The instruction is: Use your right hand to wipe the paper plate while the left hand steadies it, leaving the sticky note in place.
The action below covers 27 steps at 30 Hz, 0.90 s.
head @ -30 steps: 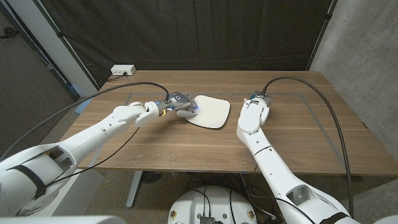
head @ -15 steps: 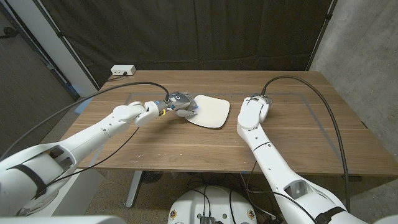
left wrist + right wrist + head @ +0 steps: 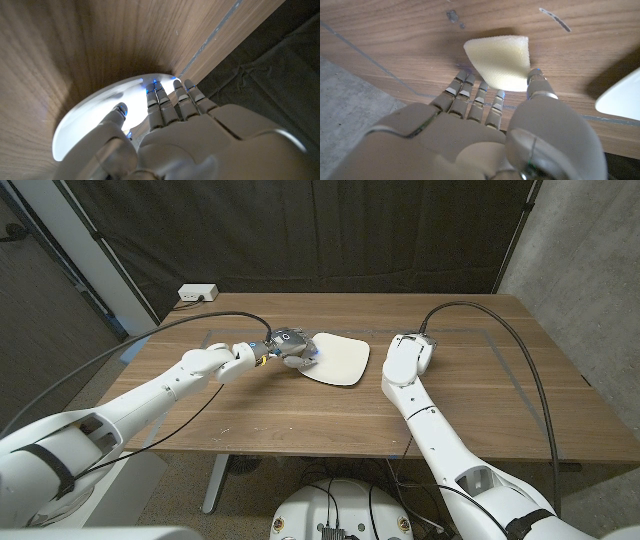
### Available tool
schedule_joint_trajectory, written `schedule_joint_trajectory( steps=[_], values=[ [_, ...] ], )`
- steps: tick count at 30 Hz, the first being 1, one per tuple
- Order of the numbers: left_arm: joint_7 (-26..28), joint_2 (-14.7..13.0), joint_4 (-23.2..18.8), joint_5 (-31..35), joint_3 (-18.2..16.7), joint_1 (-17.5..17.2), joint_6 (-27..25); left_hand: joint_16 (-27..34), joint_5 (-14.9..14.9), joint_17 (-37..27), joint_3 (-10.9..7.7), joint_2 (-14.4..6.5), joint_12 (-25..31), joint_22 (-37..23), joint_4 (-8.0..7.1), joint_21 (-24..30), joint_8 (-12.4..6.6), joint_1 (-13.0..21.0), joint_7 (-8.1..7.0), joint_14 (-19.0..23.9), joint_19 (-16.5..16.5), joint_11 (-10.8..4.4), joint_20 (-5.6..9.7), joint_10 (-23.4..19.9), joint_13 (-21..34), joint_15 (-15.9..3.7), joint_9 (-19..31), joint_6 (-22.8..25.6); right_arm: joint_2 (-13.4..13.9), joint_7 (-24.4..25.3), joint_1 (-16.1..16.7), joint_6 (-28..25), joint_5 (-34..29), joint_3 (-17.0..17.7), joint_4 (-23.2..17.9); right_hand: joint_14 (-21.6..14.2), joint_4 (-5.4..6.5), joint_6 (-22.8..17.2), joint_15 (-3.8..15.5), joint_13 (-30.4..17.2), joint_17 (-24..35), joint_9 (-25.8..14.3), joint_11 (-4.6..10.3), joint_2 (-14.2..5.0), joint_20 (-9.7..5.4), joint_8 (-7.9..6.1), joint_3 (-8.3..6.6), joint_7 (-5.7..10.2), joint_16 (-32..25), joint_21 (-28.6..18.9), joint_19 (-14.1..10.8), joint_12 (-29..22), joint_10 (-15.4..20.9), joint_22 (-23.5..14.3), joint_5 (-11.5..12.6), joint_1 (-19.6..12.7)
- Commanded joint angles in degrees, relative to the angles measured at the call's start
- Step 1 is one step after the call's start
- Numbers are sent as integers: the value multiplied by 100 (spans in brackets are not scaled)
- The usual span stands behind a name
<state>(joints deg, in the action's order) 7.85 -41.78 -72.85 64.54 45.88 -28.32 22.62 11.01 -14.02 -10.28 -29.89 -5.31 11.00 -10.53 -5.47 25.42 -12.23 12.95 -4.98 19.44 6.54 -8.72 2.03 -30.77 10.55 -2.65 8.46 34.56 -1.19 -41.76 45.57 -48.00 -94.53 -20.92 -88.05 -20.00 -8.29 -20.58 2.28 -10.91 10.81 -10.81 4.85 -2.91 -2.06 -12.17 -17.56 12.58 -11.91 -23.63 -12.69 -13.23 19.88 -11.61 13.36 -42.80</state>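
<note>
While left hand (image 3: pixel 290 346) presses paper plate (image 3: pixel 340 360), sponge (image 3: pixel 499 62) touches right hand's fingertips (image 3: pixel 535 73).

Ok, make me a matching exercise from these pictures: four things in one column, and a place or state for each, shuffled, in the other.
Things:
1. paper plate
2. yellow sponge
3. left hand
4. white power strip

Places or states:
A. at the table's far left corner
B. on the wood just ahead of the right hand's fingertips
C. fingers resting on the plate's rim
D. lying on the table between the two arms

Pairs: 1-D, 2-B, 3-C, 4-A
</note>
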Motion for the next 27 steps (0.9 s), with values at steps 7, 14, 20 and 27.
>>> schedule_joint_trajectory(
  steps=[7,14,20,27],
  values=[
    [19,21,47,-71,-10,26,51,-21,-40,-15,13,-4,33,-22,-82,-13,-24,-91,45,29,69,16,26,-55,17,-778,210,332,-13,41,-20,-51,-73,-10,175,-855,-63,-339,695,-39,100,-19,147,-25,-155,-59,87,-2,-299,-218,-388,-161,413,-45,5,-442],
    [-17,24,53,-98,-13,33,57,-24,-40,-15,41,15,25,-22,-119,-20,-15,-134,39,24,69,12,38,-44,18,-786,211,330,34,422,82,66,148,13,105,-1425,-26,-1251,909,-108,381,-27,296,-138,-237,-278,249,-11,-640,-429,-611,-446,1031,-110,4,-677],
    [-8,24,58,-99,-12,43,63,-27,-39,-14,70,49,23,-22,-139,-28,-3,-167,19,17,65,-12,50,-44,18,-791,211,313,52,624,96,52,228,-5,159,-1885,-51,-2127,1055,-185,631,-11,397,-259,-318,-451,321,-42,-939,-655,-775,-760,1707,-176,7,-966],
    [-16,27,70,-116,-10,57,82,-28,-39,-13,110,97,16,-21,-164,-35,10,-212,16,19,69,-5,59,-34,18,-796,211,295,69,546,42,-33,243,-15,326,-2349,-168,-2296,1105,-280,997,-5,418,-231,-377,-337,371,-158,-1410,-874,-860,-940,2165,-244,40,-1508]
  ],
)
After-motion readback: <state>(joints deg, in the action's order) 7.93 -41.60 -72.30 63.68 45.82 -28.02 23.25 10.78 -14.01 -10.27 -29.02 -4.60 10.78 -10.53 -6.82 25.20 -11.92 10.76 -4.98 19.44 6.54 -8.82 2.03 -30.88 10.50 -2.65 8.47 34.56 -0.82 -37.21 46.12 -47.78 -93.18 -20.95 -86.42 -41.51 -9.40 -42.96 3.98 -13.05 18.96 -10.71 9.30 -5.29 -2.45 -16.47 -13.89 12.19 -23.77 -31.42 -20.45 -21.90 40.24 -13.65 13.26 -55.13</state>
